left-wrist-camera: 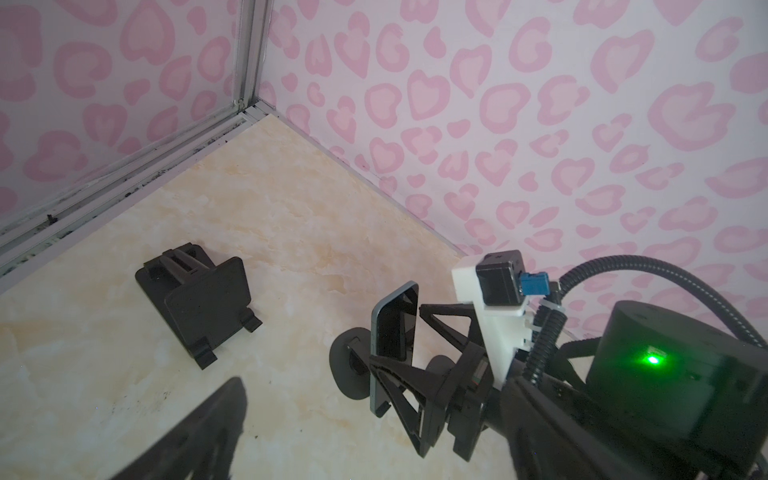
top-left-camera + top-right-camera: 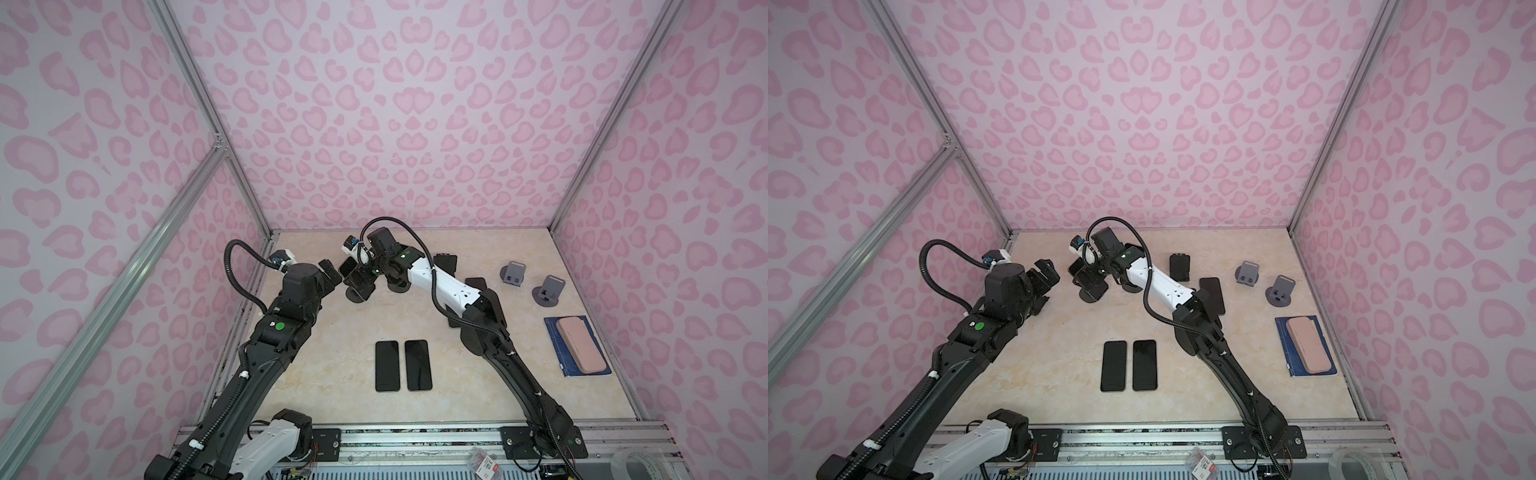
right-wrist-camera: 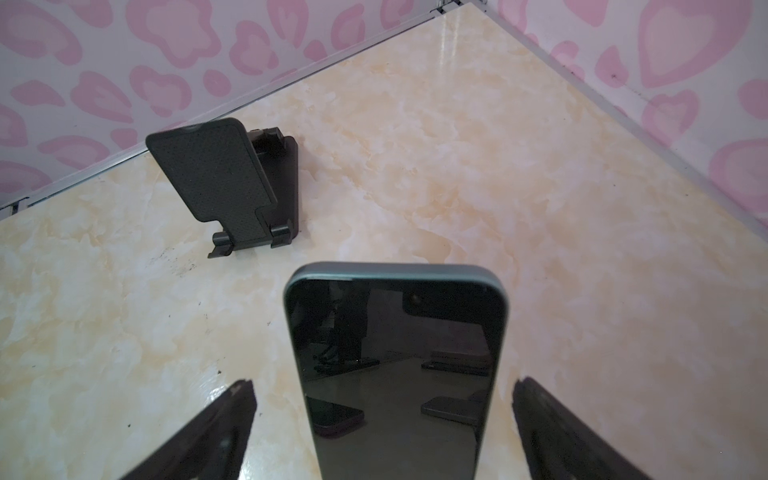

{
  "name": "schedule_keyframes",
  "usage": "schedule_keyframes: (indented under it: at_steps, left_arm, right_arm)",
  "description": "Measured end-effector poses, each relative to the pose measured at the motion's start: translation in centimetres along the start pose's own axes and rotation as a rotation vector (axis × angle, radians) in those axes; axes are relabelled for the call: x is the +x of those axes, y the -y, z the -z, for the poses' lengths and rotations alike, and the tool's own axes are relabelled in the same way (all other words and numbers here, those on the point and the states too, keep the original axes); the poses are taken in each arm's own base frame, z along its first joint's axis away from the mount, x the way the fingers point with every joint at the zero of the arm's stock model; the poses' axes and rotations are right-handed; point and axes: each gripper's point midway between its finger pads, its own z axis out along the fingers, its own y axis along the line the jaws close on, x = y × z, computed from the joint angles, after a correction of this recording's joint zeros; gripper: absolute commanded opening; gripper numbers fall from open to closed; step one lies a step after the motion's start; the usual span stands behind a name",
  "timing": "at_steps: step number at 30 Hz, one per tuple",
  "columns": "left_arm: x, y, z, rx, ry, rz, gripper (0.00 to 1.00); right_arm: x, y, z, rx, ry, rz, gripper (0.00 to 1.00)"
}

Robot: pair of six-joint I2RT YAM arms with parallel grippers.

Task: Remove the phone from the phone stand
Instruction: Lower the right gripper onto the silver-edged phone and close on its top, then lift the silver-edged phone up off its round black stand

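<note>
Right gripper (image 3: 384, 384) is spread wide, released, astride phone (image 3: 395, 332), sides untouched | phone is propped upright in phone stand (image 1: 343, 370) on desk (image 3: 457, 166) | left gripper (image 2: 1045, 272) is seen released, empty, nearby

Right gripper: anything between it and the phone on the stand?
Nothing visible. In the right wrist view the phone sits between the fingers of the open right gripper, with only bare tabletop showing in the gap on each side.

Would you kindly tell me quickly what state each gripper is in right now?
Left gripper: open, holding nothing.
Right gripper: open, jaws either side of the phone, not yet gripping it.
</note>
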Motion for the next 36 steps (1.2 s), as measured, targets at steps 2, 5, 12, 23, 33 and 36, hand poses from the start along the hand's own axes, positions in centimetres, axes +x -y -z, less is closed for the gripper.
schedule_keyframes:
  at_steps: [2,5,12,23,33,36]
  left_arm:
    - [0.0,0.1,0.0,0.004,0.000,0.002,0.99]
    - [0.0,0.1,-0.1,0.004,-0.002,0.002,0.99]
    - [0.0,0.1,-0.1,0.009,-0.006,0.003,0.99]
    - [0.1,0.2,-0.1,0.015,-0.012,0.004,1.00]
    - [0.2,0.2,-0.1,0.022,-0.019,0.006,1.00]
    - [0.1,0.2,-0.2,0.020,-0.018,0.008,1.00]
  right_arm:
    - [0.1,0.1,-0.3,0.001,-0.002,-0.001,0.99]
    - [0.4,0.2,-0.6,0.005,-0.010,-0.008,0.98]
    - [0.5,0.7,-1.4,0.021,-0.004,-0.021,0.95]
    - [1.4,0.4,-2.6,0.064,-0.026,-0.012,0.86]
    - [1.3,0.7,-2.7,0.085,-0.025,-0.009,0.72]
    - [1.3,0.8,-2.6,0.094,-0.026,-0.009,0.71]
